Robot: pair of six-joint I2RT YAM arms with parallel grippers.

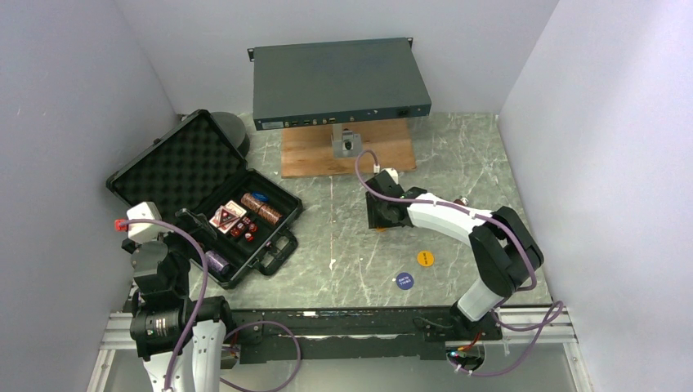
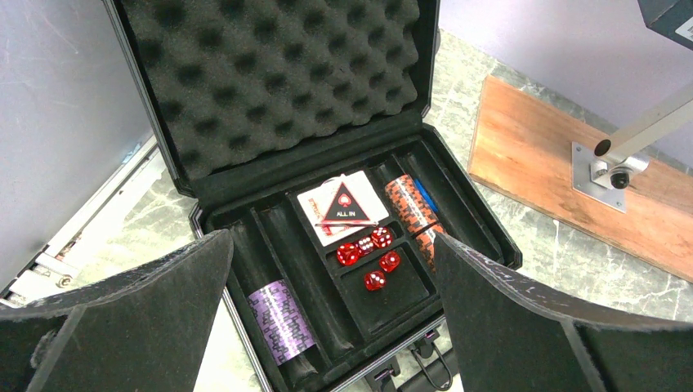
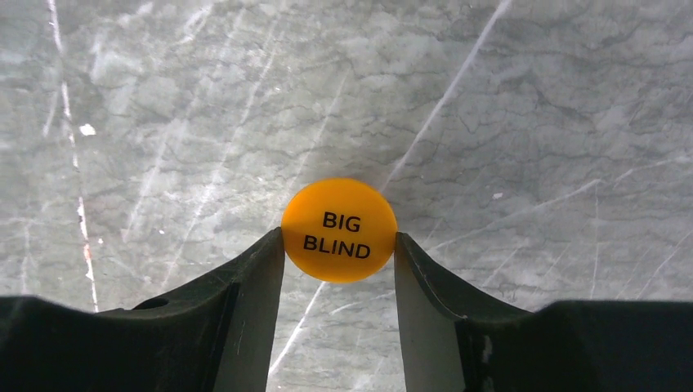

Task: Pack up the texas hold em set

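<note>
The black foam-lined case (image 1: 175, 166) lies open at the left. Its tray holds an "ALL IN" card deck (image 2: 343, 206), several red dice (image 2: 372, 255), a purple chip stack (image 2: 280, 320), an orange chip stack (image 2: 409, 208) and a blue chip (image 2: 425, 194). My left gripper (image 2: 331, 241) is open and empty, high above the table at the case's left end. My right gripper (image 3: 339, 245) is shut on the orange "BIG BLIND" button (image 3: 339, 229), held over the table's middle (image 1: 382, 216). A yellow-orange disc (image 1: 426, 258) and a blue disc (image 1: 404, 280) lie on the table near the front.
A grey rack device (image 1: 339, 82) stands on a metal post over a wooden board (image 1: 315, 151) at the back. A dark round object (image 1: 234, 131) sits behind the case lid. White walls close in both sides. The marble table (image 1: 343, 245) lies between case and right arm.
</note>
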